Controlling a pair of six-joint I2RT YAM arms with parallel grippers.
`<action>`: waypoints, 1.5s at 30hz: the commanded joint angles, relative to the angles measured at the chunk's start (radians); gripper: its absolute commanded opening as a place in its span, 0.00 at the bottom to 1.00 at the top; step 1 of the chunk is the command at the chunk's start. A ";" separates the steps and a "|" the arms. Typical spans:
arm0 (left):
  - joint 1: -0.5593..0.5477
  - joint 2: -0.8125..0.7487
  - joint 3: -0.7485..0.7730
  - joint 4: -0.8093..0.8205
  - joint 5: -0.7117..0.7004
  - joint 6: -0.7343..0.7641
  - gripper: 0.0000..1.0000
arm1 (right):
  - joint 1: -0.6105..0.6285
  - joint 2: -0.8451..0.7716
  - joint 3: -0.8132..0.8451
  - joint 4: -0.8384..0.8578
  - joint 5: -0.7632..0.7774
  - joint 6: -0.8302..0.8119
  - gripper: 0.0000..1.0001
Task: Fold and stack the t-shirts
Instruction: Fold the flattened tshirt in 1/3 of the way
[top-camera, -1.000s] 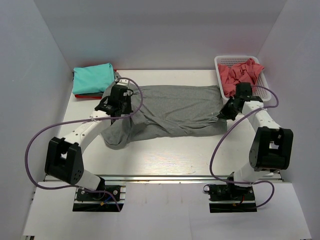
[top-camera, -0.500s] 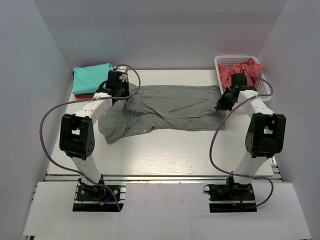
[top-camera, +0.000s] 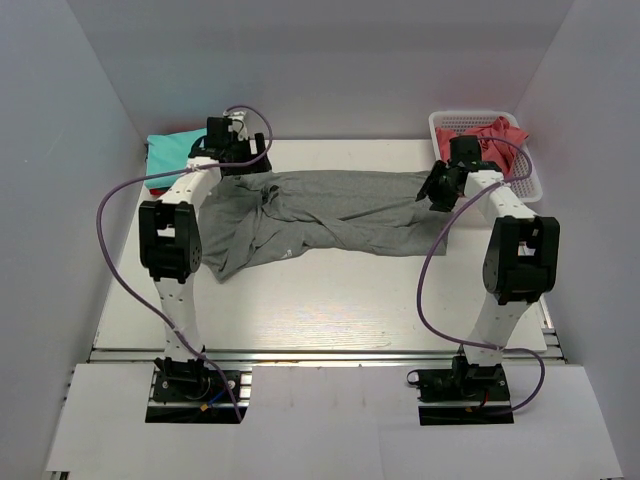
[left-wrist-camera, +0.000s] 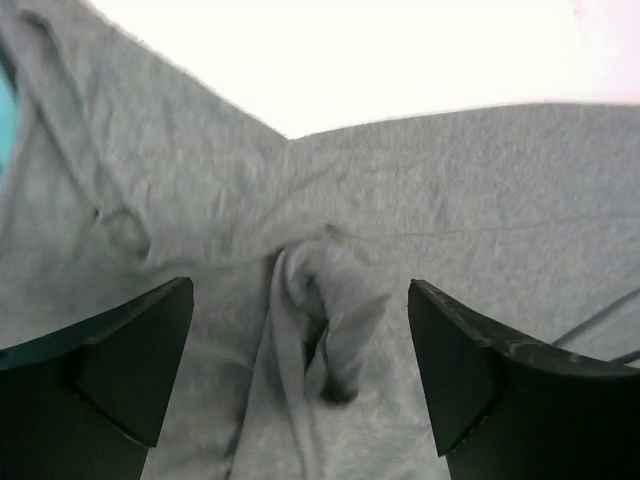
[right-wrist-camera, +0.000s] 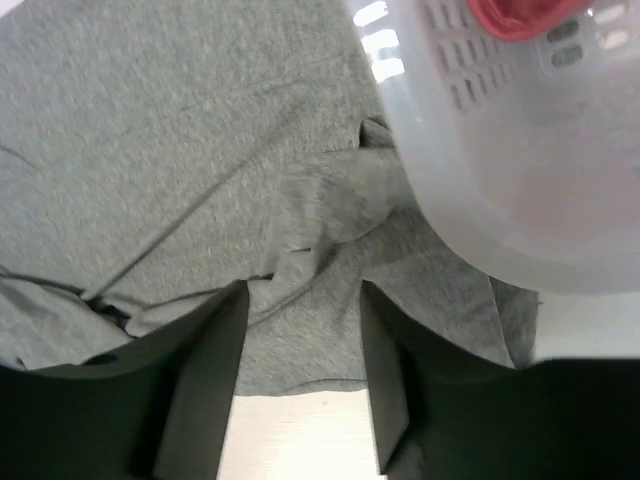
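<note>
Currently the grey t-shirt (top-camera: 340, 215) lies spread crosswise over the middle of the surface (top-camera: 330, 310), rumpled at its left end, with a small white mark (top-camera: 290, 253) near the front hem. The left pincer (top-camera: 238, 165) sits over the shirt's far-left corner. In the wrist view the left pincer (left-wrist-camera: 300, 295) is spread wide and holds nothing, with a puckered ridge of grey cloth (left-wrist-camera: 320, 330) between the fingers. The right pincer (top-camera: 432, 195) is over the shirt's right end, just beside the basket (top-camera: 470, 117). Its wrist view shows the right pincer (right-wrist-camera: 302, 295) partly open, with grey cloth under the gap and nothing clamped. The teal t-shirt (top-camera: 165, 150) lies at the far left, partly hidden by the left arm. The coral-pink t-shirt (top-camera: 490, 135) is bunched in the basket.
</note>
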 joint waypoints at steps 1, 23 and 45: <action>0.020 0.031 0.155 -0.077 0.117 -0.003 1.00 | 0.015 -0.018 0.040 0.044 -0.025 -0.052 0.56; -0.065 -0.512 -0.677 -0.092 -0.130 0.027 0.77 | 0.072 -0.182 -0.279 0.047 0.096 -0.047 0.90; -0.081 -0.468 -0.590 -0.109 -0.251 0.044 0.00 | 0.046 -0.049 -0.303 0.130 -0.030 -0.031 0.87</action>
